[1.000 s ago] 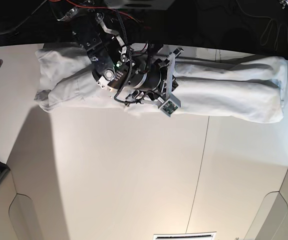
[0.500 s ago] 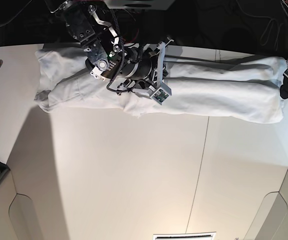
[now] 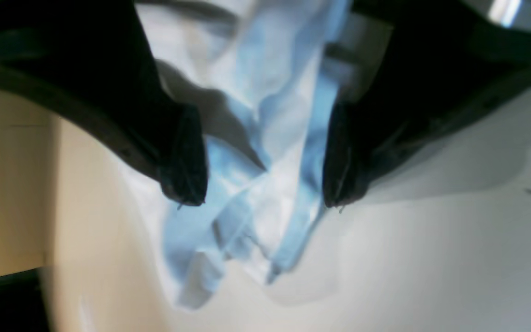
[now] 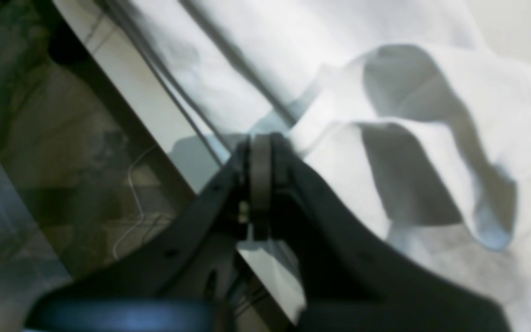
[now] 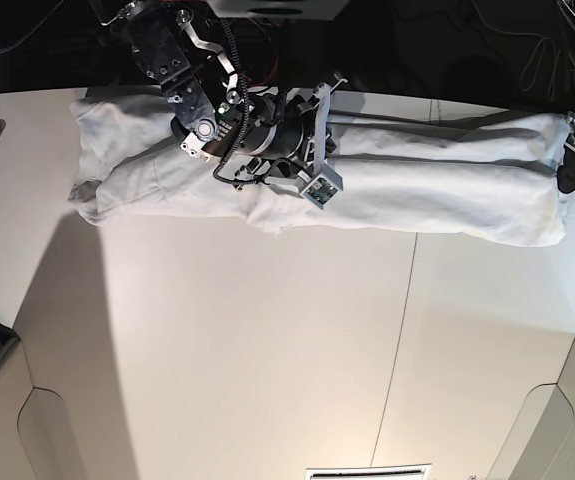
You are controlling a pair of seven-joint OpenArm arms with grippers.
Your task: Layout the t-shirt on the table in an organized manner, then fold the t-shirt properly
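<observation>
Fingers (image 3: pixel 182 157) of the left gripper (image 3: pixel 265 193) stand wide apart in the left wrist view, two dark blurred pads with bunched cloth of the t-shirt (image 3: pixel 265 152) showing between them. No pinch on the fabric here: the tips sit either side of the folds and the cloth hangs past them onto the pale table (image 3: pixel 431 258). Whether the pads brush the cloth, the blur won't let me say.

Over to the base view, and that same left gripper (image 5: pixel 573 160) is only a small dark shape at the right edge, right at the end of the t-shirt (image 5: pixel 447 185); its jaws can't be read from up here. What this view does give is the whole picture: the shirt lies as one long folded strip across the far side of the table (image 5: pixel 267 350), running almost edge to edge, with a thin dark seam (image 5: pixel 399 340) crossing the tabletop below it.

The right arm sits over the strip's left half in that overhead shot, its fingertips hidden under its own body. The right wrist view fills the gap: right gripper (image 4: pixel 260 152) with fingers pressed together, a raised fold of the t-shirt (image 4: pixel 431 138) caught between the tips near the table's far edge.
</observation>
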